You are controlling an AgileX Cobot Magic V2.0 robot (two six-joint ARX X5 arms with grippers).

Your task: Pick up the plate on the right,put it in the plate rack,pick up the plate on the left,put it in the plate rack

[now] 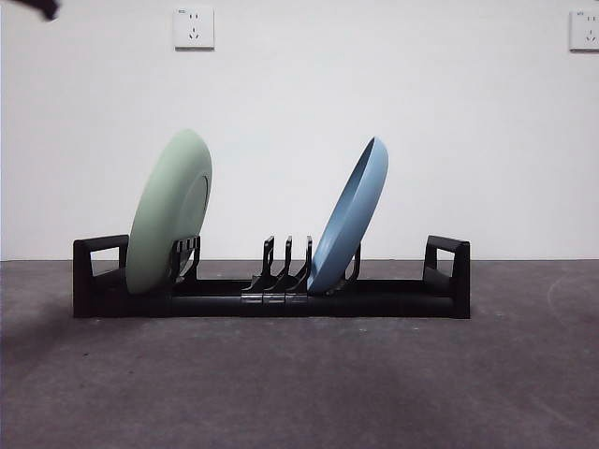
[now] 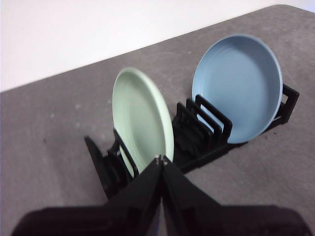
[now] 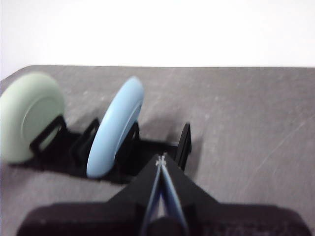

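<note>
Both plates stand in the plate rack [image 1: 271, 301].
Green plate [image 2: 142, 123] just beyond the closed, empty left tool [image 2: 161, 160]; blue plate [image 3: 115, 128] beyond the closed, empty right tool [image 3: 161, 161].

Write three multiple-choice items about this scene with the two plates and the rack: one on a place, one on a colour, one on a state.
1. Where is the round pale green plate?
A. flat on the table
B. in the long black plastic plate rack
C. in a gripper

2. What colour is the other round plate?
A. red
B. light blue
C. yellow

3. How does the left gripper stand?
A. shut, empty
B. wide open
C. holding a plate

Key: 1 B, it stands between the prongs; 2 B, every view shows blue; 3 A, jaw tips meet, nothing between.
</note>
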